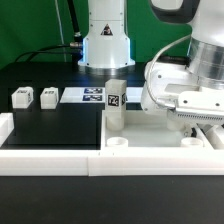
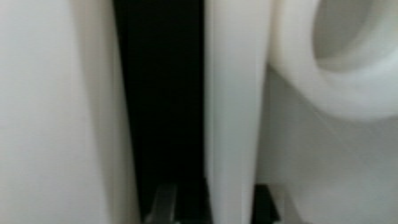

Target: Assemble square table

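The square table top (image 1: 150, 135) lies white and tray-like against the front rail, with round sockets (image 1: 116, 143) at its corners. One tagged leg (image 1: 114, 100) stands upright on its far left corner. Two loose legs (image 1: 22, 97) (image 1: 48, 96) lie at the exterior view's left. My gripper (image 1: 190, 118) is low over the top's right side. In the wrist view the gripper (image 2: 217, 205) straddles the top's thin rim wall (image 2: 231, 100), its dark fingers (image 2: 164, 205) close on either side. A socket (image 2: 338, 60) shows beside the wall.
The long white border rail (image 1: 60, 155) runs along the front and up the left side. The marker board (image 1: 92, 95) lies flat at the back, in front of the robot base (image 1: 105, 45). Black table surface (image 1: 55, 125) lies between the legs and the rail.
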`<action>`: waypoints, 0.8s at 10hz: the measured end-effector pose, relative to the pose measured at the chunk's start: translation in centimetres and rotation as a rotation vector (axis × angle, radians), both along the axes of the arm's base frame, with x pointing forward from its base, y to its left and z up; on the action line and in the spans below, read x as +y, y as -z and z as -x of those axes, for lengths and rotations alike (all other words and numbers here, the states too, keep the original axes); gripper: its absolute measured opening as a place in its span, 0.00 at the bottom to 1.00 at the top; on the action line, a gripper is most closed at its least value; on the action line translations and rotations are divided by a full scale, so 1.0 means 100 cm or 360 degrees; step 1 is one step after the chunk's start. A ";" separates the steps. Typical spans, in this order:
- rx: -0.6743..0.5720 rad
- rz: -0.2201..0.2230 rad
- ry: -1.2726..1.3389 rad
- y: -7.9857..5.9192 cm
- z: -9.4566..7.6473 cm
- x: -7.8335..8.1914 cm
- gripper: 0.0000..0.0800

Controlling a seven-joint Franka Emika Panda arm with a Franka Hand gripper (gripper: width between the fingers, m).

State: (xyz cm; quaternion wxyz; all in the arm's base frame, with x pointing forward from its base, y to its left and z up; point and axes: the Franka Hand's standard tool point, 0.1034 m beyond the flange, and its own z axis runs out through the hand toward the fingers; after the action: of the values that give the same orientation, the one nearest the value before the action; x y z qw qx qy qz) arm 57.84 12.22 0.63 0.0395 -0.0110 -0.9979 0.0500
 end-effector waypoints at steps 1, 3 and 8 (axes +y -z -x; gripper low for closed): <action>0.0000 0.0005 0.0005 0.000 0.000 -0.003 0.08; 0.0003 0.0025 0.0031 -0.001 -0.002 -0.015 0.35; 0.0000 0.0051 0.0066 -0.002 -0.005 -0.032 0.80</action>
State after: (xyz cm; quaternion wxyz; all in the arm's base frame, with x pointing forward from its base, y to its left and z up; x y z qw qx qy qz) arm 58.33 9.04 0.79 0.0403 -0.0322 -0.9965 0.0651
